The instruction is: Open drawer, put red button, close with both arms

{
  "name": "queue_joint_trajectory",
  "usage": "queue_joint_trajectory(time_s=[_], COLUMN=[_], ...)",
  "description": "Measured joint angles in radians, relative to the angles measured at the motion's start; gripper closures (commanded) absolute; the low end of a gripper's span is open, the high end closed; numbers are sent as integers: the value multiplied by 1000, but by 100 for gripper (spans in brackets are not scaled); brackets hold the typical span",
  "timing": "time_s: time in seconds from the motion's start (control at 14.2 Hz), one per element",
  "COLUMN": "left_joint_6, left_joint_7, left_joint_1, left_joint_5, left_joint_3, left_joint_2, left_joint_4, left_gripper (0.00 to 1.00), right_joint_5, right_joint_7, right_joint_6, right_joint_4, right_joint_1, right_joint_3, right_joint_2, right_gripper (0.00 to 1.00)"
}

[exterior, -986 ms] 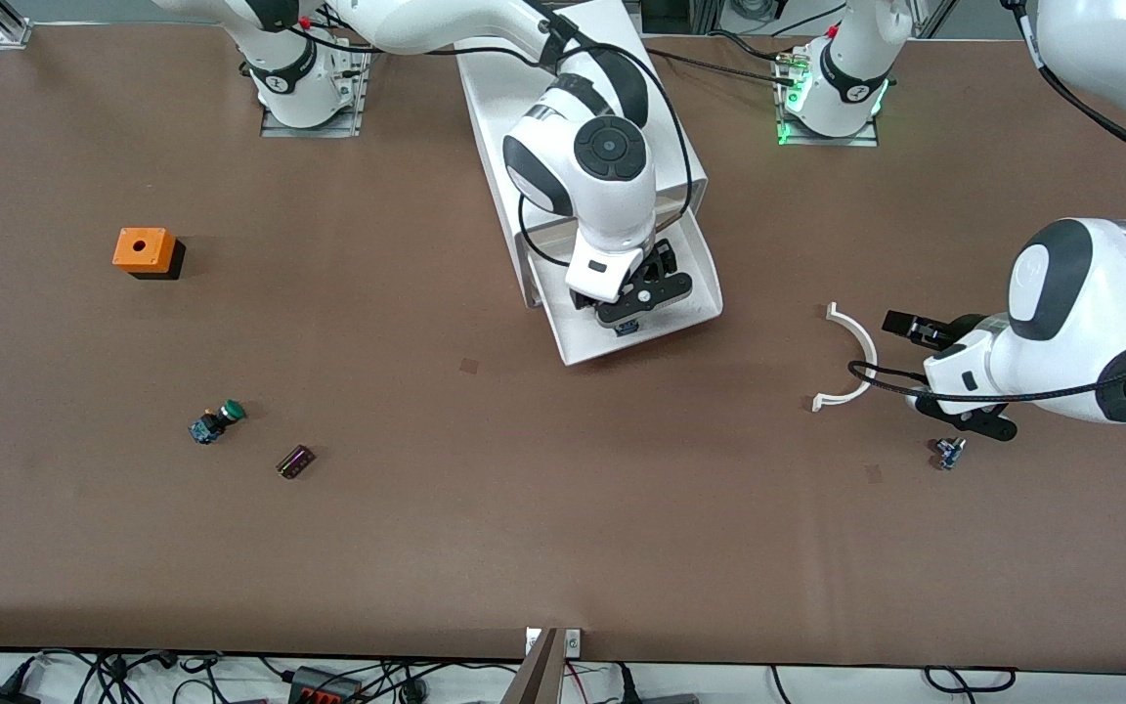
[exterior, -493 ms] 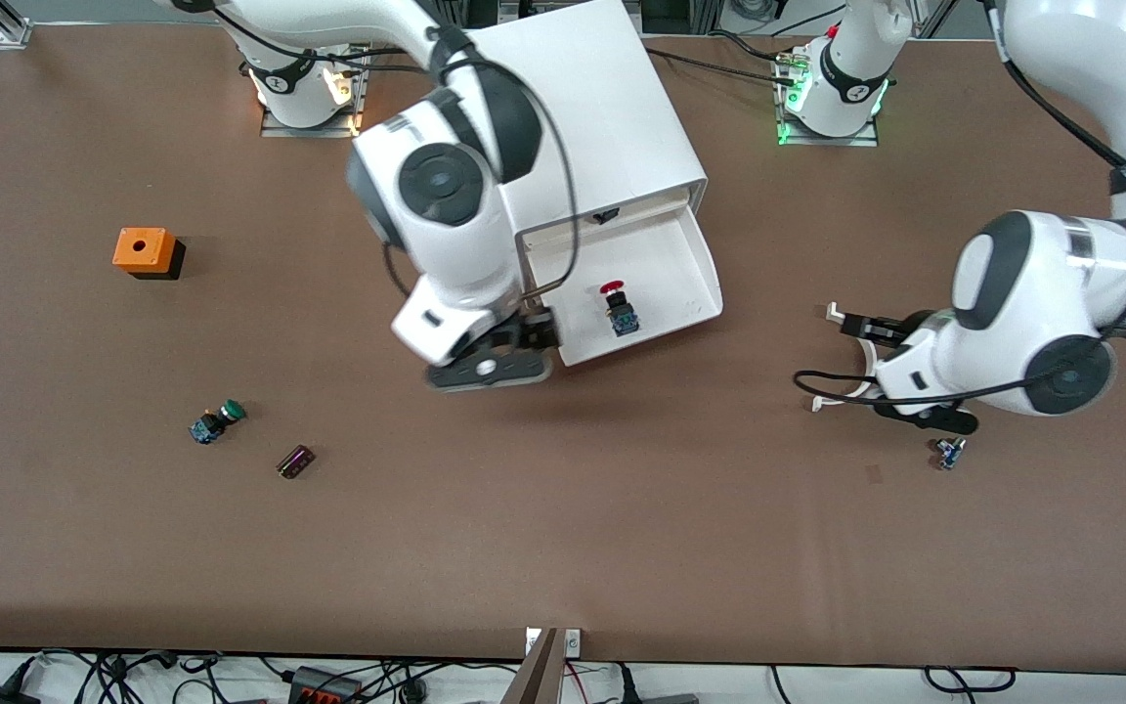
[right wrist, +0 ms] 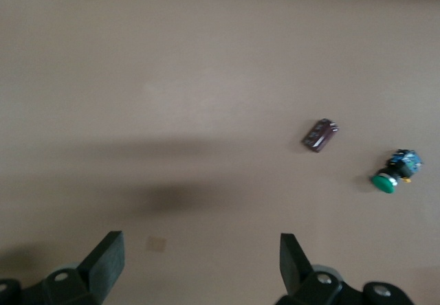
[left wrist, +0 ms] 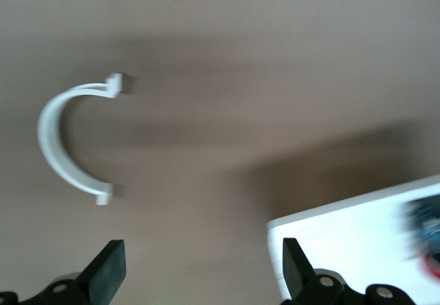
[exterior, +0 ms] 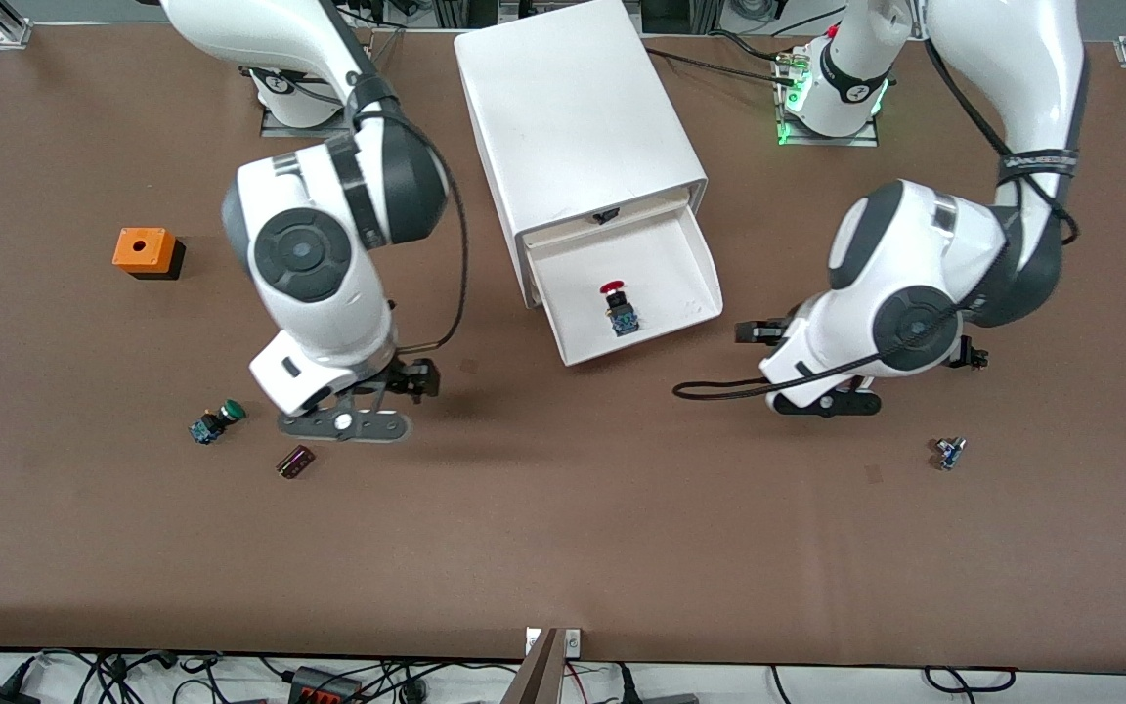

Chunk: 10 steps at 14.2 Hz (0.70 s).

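Observation:
The white cabinet (exterior: 578,108) stands at the table's back middle. Its drawer (exterior: 690,264), under the top drawer with the black tab (exterior: 605,216), is pulled out. The red button (exterior: 619,305) lies in it, free of both grippers. My right gripper (exterior: 423,378) is open and empty over bare table, beside the drawer toward the right arm's end; its wrist view shows the jaws (right wrist: 199,264) wide apart. My left gripper (exterior: 749,334) is open and empty, high beside the drawer toward the left arm's end. Its wrist view (left wrist: 203,277) shows the drawer's corner (left wrist: 357,226).
An orange box (exterior: 144,250), a green-capped switch (exterior: 219,420) and a small purple part (exterior: 295,462) lie toward the right arm's end. A small blue part (exterior: 948,452) lies toward the left arm's end. A white curved piece (left wrist: 58,140) lies near the left gripper.
My right gripper swung out toward the right arm's end. My left arm moved in toward the drawer, covering the curved piece.

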Motion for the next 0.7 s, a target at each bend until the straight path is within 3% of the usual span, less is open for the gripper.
queue_joint_trajectory(time_s=[0.21, 0.7], left_joint_6=[99, 350], left_joint_7=[-165, -293], left_joint_1=[-70, -152], left_joint_5=[-4, -4], left_joint_3=[-2, -2], left_joint_2=[24, 66], left_joint_4=[-7, -80], left_gripper=[0, 0], right_joint_5=[1, 76], right_joint_7=[-82, -334], right_joint_6=[-22, -91], right_joint_4=[0, -9], right_joint_1=[-67, -300], right_joint_3=[-2, -4], right_joint_2=[-27, -88], right_gripper=[0, 0])
